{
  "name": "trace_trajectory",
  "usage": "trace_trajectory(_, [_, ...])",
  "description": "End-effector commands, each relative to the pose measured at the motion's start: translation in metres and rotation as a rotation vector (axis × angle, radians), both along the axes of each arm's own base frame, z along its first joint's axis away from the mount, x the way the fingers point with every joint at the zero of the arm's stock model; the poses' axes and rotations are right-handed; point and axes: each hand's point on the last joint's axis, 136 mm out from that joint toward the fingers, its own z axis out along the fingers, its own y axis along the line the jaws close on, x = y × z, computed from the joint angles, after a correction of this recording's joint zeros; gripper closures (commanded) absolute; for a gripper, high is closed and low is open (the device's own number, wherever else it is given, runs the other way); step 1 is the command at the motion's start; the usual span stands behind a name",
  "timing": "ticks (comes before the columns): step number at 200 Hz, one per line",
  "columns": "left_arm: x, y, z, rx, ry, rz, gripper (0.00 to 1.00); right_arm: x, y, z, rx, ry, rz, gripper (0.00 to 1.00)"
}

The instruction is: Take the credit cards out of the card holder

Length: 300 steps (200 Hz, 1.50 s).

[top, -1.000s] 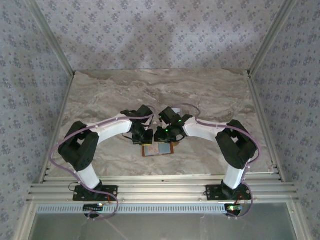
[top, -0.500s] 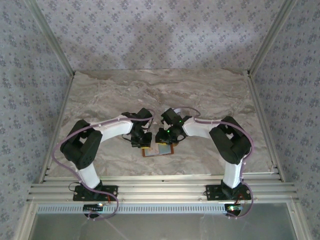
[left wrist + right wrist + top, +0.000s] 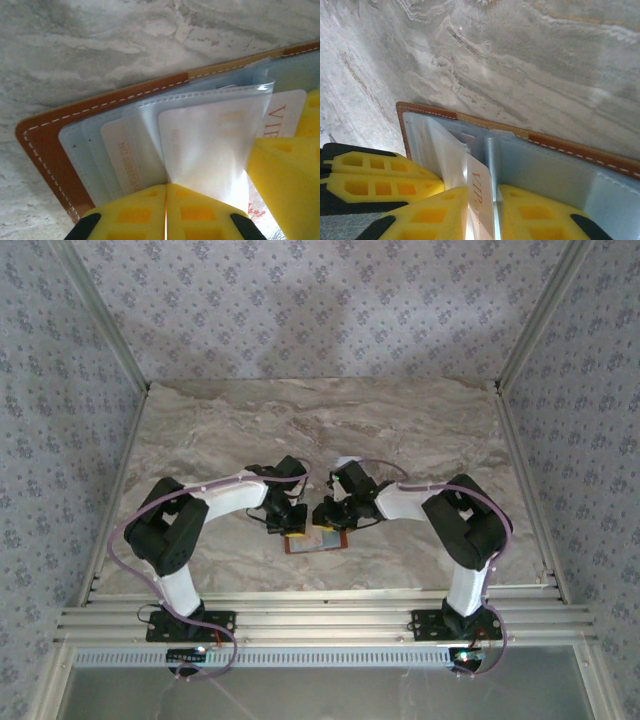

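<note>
Holder [image 3: 315, 540] lies open, mid near edge of table [image 3: 430, 430]. Left gripper [image 3: 166, 202] jaws closed on clear sleeve [image 3: 210, 140], lifting it, probably to expose cards. Right gripper [image 3: 481, 215] jaws pinched on white card [image 3: 479, 192], apparently ready to draw it out. Second card [image 3: 119, 150] sits pocketed.

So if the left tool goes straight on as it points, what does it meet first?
The left tool pinches a clear sleeve, so that comes first; beyond it, probably the card holder, though depth is unclear.
</note>
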Motion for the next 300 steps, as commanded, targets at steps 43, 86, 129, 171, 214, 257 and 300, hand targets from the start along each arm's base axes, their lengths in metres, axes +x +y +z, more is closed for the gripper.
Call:
trace_trajectory(43, [-0.021,0.034,-0.042,0.169,0.077,-0.008,0.91,-0.007,0.000,0.016,0.103,-0.008,-0.009,0.86])
trace_trajectory(86, [-0.020,0.035,-0.039,0.175,0.070,-0.008,0.90,-0.005,-0.016,0.016,0.056,-0.026,-0.047,0.92])
trace_trajectory(129, [-0.020,0.039,-0.035,0.191,0.060,-0.013,0.90,-0.001,-0.045,0.009,-0.023,-0.021,-0.107,0.93])
trace_trajectory(171, [-0.012,0.035,-0.024,0.170,0.024,-0.008,0.90,0.002,-0.060,0.017,-0.038,-0.037,-0.122,0.94])
trace_trajectory(214, [-0.004,0.029,0.002,0.141,-0.021,0.003,0.84,0.010,-0.064,0.045,-0.015,-0.107,-0.095,0.94])
trace_trajectory(257, [0.007,0.035,0.027,0.113,-0.113,0.042,0.80,0.017,-0.072,0.078,-0.065,-0.253,0.042,0.98])
trace_trajectory(300, [0.009,0.046,0.036,0.103,-0.135,0.080,0.79,0.039,-0.079,0.110,-0.128,-0.438,0.199,1.00])
